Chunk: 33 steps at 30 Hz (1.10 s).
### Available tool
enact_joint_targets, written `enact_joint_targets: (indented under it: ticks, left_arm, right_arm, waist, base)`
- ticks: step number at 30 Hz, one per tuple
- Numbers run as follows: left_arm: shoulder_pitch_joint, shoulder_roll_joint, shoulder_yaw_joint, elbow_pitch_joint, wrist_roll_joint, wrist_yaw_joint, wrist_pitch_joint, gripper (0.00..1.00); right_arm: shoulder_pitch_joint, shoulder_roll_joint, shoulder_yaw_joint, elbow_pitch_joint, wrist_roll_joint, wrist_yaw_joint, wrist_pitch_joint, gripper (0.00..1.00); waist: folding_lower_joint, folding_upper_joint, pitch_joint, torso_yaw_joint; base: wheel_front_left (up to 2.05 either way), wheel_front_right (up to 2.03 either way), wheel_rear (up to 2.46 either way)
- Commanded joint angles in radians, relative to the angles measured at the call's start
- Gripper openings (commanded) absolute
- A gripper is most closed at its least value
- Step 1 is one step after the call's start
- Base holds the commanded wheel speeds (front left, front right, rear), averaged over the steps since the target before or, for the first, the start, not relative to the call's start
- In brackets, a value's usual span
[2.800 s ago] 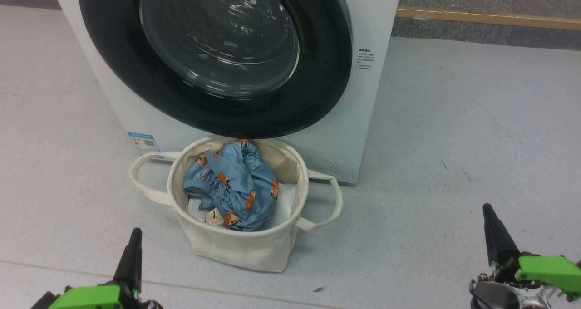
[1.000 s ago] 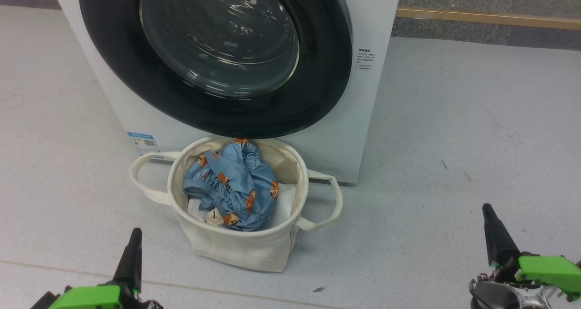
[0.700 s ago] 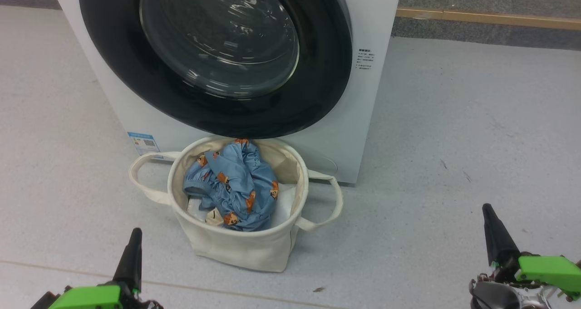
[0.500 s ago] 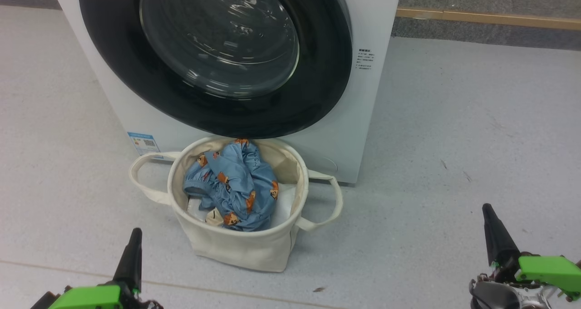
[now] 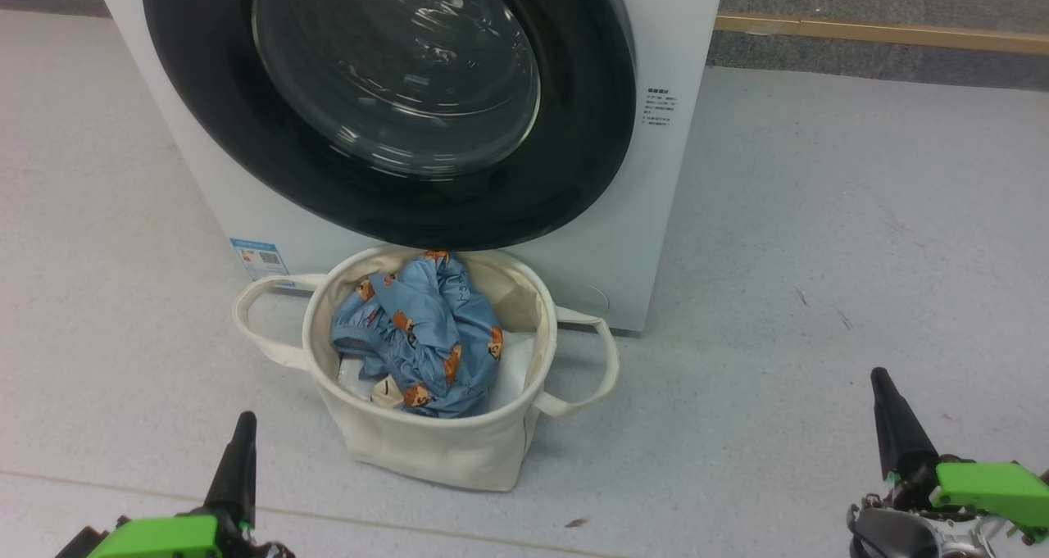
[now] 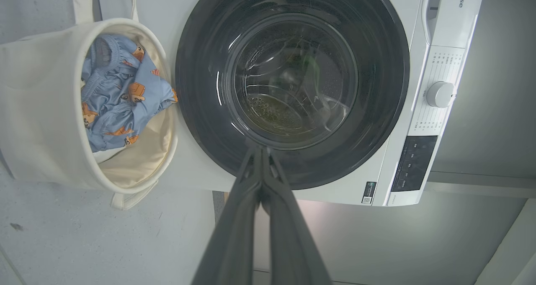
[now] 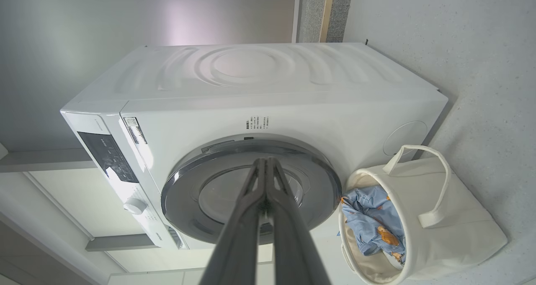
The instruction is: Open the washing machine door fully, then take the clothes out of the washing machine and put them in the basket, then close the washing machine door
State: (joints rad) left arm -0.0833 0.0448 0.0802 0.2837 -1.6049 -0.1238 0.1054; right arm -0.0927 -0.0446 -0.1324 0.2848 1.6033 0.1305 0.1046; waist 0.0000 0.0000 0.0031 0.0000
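My left tool [image 5: 243,419] and right tool [image 5: 878,374] are pinched shut, empty. Light blue bear-print garment [image 5: 426,328] lies crumpled in the round cream canvas basket [image 5: 426,451]: soft, light; I'd pinch a raised fold.

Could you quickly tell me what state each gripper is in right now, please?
Left gripper: shut, holding nothing.
Right gripper: shut, holding nothing.
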Motion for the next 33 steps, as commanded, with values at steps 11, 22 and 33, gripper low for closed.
enact_joint_targets:
  ticks: [11, 22, 33]
  left_arm:
    - [-0.025, 0.005, 0.034, -0.039, -0.003, -0.007, 0.008, 0.0]
    - [-0.025, 0.005, 0.034, -0.039, -0.003, -0.007, 0.008, 0.0]
    - [-0.025, 0.005, 0.034, -0.039, -0.004, -0.007, 0.008, 0.0]
  right_arm:
    - [-0.015, -0.006, 0.019, -0.04, 0.006, 0.0, 0.008, 0.0]
    - [-0.015, -0.006, 0.019, -0.04, 0.006, 0.0, 0.008, 0.0]
    - [-0.015, -0.006, 0.019, -0.04, 0.006, 0.0, 0.008, 0.0]
  waist:
    - [0.0, 0.0, 0.0, 0.0]
    - [0.0, 0.0, 0.0, 0.0]
    - [0.0, 0.0, 0.0, 0.0]
  base:
    - [0.0, 0.0, 0.0]
    - [0.0, 0.0, 0.0]
    - [0.0, 0.0, 0.0]
